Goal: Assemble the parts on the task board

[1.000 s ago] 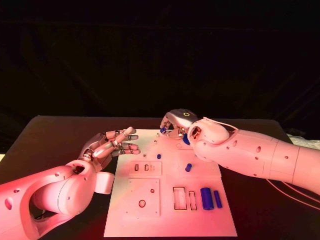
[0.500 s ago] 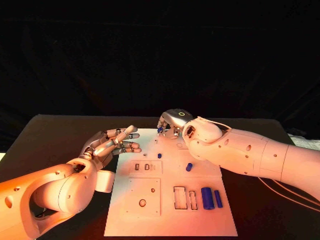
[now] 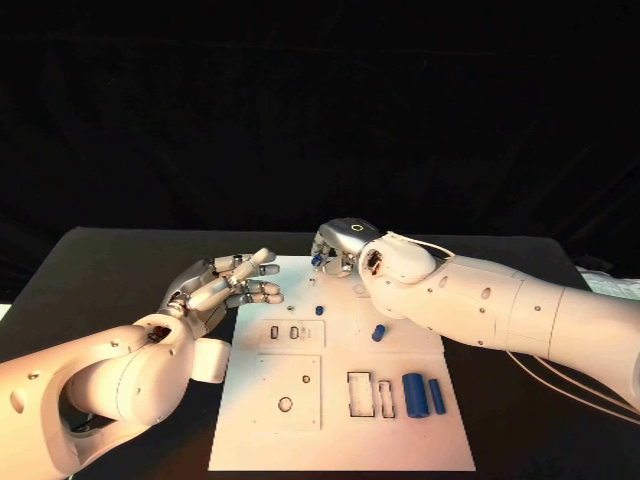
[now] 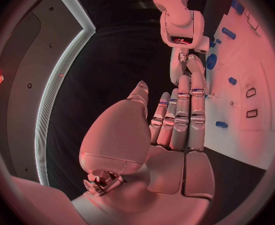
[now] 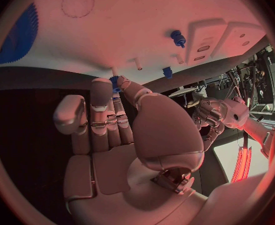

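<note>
1. Left hand (image 3: pixel 222 287): hovers over the left edge of the board (image 3: pixel 263 420), fingers apart, nothing in it. Judgement: leave it free, ready to steady the board if it slides.
2. Peg (image 3: pixel 319 311): small blue, stands on the board's middle. Loose piece (image 3: pixel 378 333) lies just right of it, untouched.
3. Right hand (image 3: pixel 346 247): at the board's far edge, fingers curled down. Wrist view shows a small blue part (image 5: pixel 114 81) pinched at the fingertips (image 5: pixel 122 81).
4. Judgement: the step is seating that part at the far edge. Keep it upright, line it over its peg before lowering, release only once it sits.
5. Two cylinders (image 3: pixel 414 396) lie near the right edge, beside the slots (image 3: pixel 359 393).
</note>
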### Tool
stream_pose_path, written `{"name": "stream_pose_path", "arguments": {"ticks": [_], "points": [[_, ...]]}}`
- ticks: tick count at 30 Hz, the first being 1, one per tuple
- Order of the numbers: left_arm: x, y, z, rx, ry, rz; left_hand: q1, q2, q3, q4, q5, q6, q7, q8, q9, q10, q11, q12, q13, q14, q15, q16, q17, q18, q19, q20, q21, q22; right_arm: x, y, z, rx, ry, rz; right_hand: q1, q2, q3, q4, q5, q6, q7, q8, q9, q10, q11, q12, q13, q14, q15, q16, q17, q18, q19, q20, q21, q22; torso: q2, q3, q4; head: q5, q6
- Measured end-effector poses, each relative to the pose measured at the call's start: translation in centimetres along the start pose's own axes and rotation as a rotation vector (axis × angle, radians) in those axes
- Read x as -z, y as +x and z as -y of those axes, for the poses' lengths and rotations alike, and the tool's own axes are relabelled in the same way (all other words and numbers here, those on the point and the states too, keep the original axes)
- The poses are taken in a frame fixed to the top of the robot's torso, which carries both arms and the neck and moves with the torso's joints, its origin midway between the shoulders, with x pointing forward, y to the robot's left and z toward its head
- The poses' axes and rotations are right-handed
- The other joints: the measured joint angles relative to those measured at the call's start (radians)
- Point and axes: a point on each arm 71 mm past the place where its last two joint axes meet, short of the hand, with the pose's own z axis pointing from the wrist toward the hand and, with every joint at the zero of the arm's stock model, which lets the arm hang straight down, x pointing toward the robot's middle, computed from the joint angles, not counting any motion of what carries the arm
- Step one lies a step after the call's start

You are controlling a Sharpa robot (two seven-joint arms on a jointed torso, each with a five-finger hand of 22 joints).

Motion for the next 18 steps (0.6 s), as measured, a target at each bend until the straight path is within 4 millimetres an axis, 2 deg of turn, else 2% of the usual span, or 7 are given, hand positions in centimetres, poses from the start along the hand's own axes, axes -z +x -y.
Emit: {"name": "stream_pose_path", "arguments": {"ticks": [18], "points": [[-0.04, -0.09, 0.07, 0.004, -0.001, -0.003, 0.003, 0.003, 0.003, -0.003, 0.0, 0.0, 0.0, 0.0, 0.0, 0.0, 0.0, 0.0, 0.0, 0.0, 0.0, 0.0, 0.004, 0.0, 0.0, 0.0, 0.0, 0.001, 0.33, -0.09, 0.09, 0.008, 0.011, -0.006, -0.005, -0.005, 0.003, 0.003, -0.003, -0.003, 0.003, 0.0, 0.0, -0.004, 0.004, 0.0, 0.0, -0.004, 0.004, 0.0, -0.002, 0.0, 0.0, 0.0, 0.0, 0.0, 0.001, -0.0003, -0.0006, 0.0, -0.007]]}}
